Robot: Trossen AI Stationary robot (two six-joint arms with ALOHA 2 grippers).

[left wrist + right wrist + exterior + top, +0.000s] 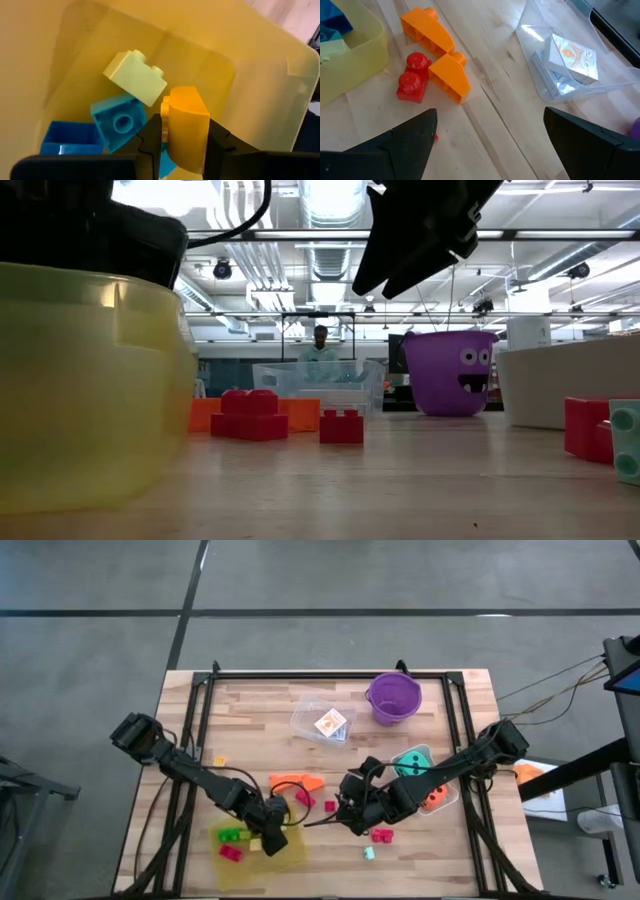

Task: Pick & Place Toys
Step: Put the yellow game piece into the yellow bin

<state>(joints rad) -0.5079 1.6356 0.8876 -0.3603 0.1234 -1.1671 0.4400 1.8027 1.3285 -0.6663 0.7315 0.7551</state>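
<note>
My left gripper (182,145) hangs over the yellow tray (260,75) at the table's near left, shut on an orange wedge piece (186,120). In the tray lie a pale yellow brick (135,77) and blue bricks (117,122). My right gripper (490,135) stands open above the table's middle, with nothing between its fingers. Beyond it two orange wedges (437,50) and a red brick (412,77) rest flat on the wood. The high view shows the left gripper (272,838) and the right gripper (345,805). My left gripper pinches the orange wedge piece by its two flat sides (172,131) between its two fingers. The fingers come steeply from above, slanting down into the tray. The wedge is lifted clear, its curved face toward the camera, above the bricks in the tray.
A clear tub (323,720) with card packs and a purple bucket (394,697) stand at the back. A pale tray with a teal die (412,762) sits at the right. Loose red and pink bricks (382,835) lie near the front; green bricks (232,834) lie in the yellow tray.
</note>
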